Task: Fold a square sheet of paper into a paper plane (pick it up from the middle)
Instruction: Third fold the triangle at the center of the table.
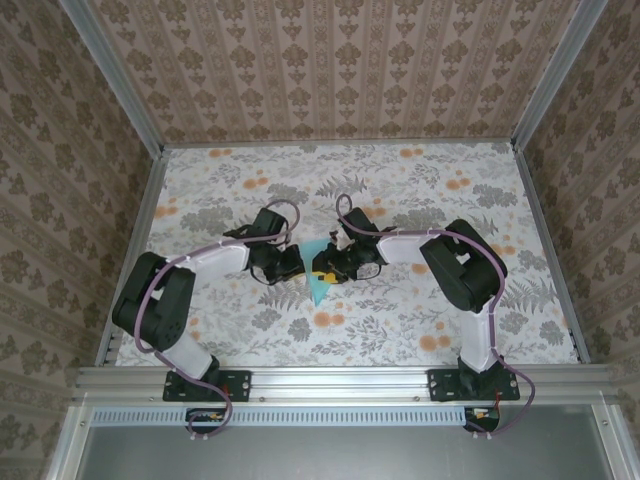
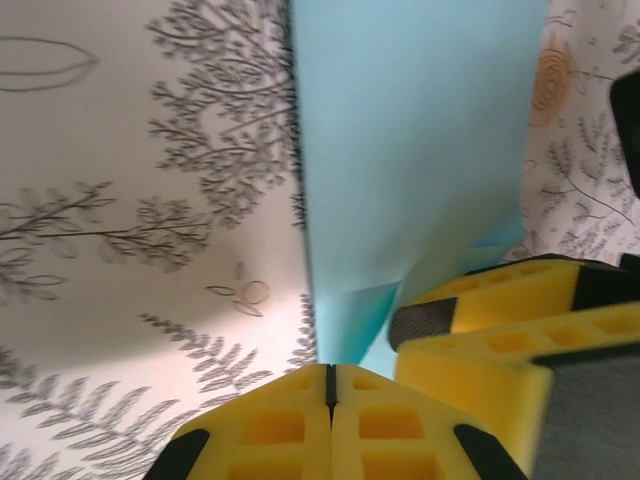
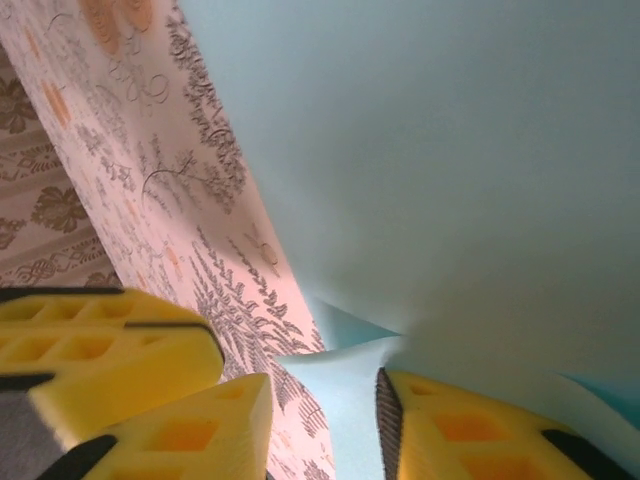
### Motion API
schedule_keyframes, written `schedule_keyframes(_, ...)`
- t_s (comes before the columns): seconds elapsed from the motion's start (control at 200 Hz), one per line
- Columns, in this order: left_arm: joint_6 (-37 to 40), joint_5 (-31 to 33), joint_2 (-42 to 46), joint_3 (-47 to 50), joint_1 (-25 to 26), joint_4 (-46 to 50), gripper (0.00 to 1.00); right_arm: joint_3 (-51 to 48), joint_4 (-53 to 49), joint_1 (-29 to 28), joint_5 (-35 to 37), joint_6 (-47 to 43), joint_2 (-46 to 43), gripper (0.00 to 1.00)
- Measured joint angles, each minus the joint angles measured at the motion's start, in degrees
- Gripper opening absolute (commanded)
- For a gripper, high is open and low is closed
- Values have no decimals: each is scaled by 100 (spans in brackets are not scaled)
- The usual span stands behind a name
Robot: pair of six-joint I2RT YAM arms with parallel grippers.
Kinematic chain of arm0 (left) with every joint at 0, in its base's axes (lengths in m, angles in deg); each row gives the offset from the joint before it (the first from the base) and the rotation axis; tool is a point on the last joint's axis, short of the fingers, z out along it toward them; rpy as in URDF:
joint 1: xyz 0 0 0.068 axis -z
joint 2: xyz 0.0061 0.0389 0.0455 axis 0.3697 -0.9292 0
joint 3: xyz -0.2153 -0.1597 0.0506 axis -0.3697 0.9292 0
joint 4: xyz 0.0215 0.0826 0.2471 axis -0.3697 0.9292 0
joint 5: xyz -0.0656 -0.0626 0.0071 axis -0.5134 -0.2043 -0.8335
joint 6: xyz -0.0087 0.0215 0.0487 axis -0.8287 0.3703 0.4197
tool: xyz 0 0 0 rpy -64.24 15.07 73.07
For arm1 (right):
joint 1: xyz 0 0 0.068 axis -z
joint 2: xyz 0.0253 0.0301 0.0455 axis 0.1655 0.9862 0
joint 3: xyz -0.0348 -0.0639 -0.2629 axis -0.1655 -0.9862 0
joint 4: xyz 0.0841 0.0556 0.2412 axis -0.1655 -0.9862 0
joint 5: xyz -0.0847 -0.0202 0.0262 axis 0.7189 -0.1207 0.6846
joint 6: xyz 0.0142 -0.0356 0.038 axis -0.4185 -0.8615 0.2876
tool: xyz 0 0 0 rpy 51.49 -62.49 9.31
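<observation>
Left of the sheet of paper point(image 2: 420, 150), the left gripper point(image 2: 329, 375) has its jaws pressed together, and their tips are just clear of the sheet's edge (empty, I judge). The sheet lies partly folded on the floral surface point(image 1: 420, 185), between both arms. Right of it, the right gripper point(image 3: 325, 395) has its jaws apart with a flap between them. The right should close squarely on the crease.
</observation>
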Motion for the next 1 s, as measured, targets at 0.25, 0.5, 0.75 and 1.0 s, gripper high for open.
schedule_keyframes(0.25,-151,-190,-7,11,236,-393,0,-42,-39,2,79,-28,74,5)
schedule_keyframes(0.5,-190,-122,-352,-11,385,-393,0,-42,-46,2,94,-74,74,4)
schedule_keyframes(0.75,-188,83,-667,-164,437,-199,0,-98,-31,0,208,-240,7,5)
schedule_keyframes(1.0,-146,330,-699,-278,553,-44,0,-629,9,-31,754,-758,-555,7)
